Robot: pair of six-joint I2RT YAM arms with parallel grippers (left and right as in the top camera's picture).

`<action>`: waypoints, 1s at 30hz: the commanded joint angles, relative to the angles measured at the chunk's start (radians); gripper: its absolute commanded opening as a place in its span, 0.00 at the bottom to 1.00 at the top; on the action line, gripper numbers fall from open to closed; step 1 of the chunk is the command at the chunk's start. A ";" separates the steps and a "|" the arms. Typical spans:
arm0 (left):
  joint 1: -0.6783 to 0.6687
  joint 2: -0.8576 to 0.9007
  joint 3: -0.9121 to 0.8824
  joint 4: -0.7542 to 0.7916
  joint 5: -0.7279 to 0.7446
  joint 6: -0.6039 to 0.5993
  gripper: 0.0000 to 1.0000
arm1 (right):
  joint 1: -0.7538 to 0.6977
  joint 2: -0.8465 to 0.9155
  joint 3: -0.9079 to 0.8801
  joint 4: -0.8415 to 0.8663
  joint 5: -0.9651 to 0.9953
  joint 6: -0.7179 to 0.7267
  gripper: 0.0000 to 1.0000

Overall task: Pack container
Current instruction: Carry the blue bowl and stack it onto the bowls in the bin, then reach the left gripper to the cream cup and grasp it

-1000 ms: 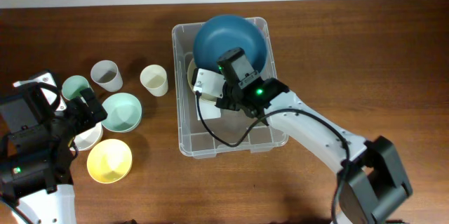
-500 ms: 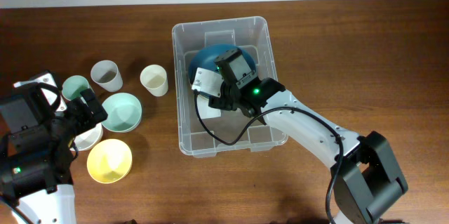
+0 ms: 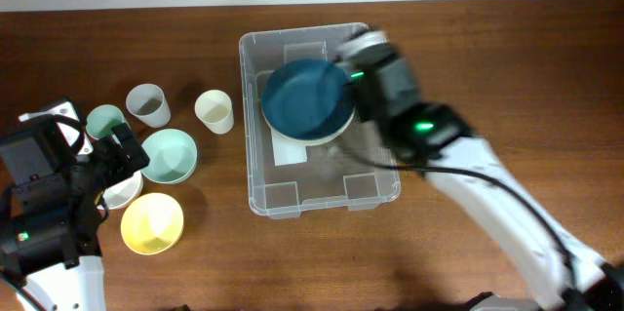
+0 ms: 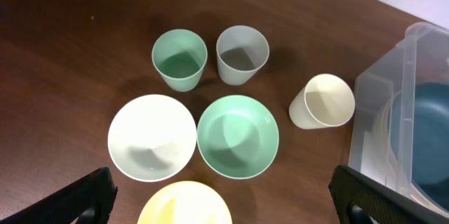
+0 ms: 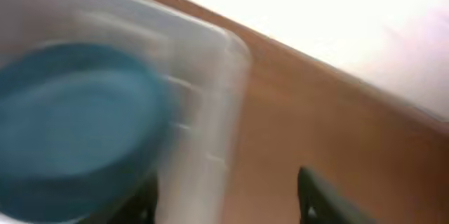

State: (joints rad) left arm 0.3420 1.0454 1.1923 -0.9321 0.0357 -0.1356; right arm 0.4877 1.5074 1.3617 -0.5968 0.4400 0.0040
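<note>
The clear container (image 3: 255,190) stands mid-table. A dark blue bowl (image 3: 306,100) lies inside it, upright, on a pale bowl whose rim shows beneath. My right gripper (image 3: 369,56), blurred by motion, hovers over the container's far right corner, open and holding nothing. In the right wrist view its dark fingers (image 5: 321,194) straddle the container's wall (image 5: 214,104), with the blue bowl (image 5: 70,133) to the left. My left gripper (image 4: 228,199) is wide open above the loose bowls at the left; the container's side (image 4: 382,108) shows at the right edge of the left wrist view.
Left of the container stand a green cup (image 4: 179,59), a grey cup (image 4: 242,54) and a cream cup (image 4: 323,101). Nearer lie a white bowl (image 4: 152,137), a green bowl (image 4: 238,137) and a yellow bowl (image 4: 184,204). A white wall borders the table's far edge.
The right gripper opened and let go of the blue bowl, which dropped from tilted over the far rim to flat inside the container. The gripper then swung to the far right. Left arm still.
</note>
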 commanded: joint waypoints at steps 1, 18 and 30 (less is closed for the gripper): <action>0.006 0.003 0.016 -0.001 0.014 -0.009 0.99 | -0.134 -0.024 0.005 -0.161 -0.003 0.357 0.50; 0.006 0.003 0.016 -0.001 0.014 -0.009 0.99 | -0.265 0.126 -0.112 -0.249 -0.594 0.134 0.50; 0.004 0.003 0.017 0.020 0.075 0.034 0.99 | -0.282 0.116 -0.107 -0.207 -0.397 0.200 0.51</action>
State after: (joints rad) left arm 0.3420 1.0454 1.1923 -0.9310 0.0418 -0.1352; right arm 0.2211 1.6314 1.2552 -0.8127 -0.0929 0.1516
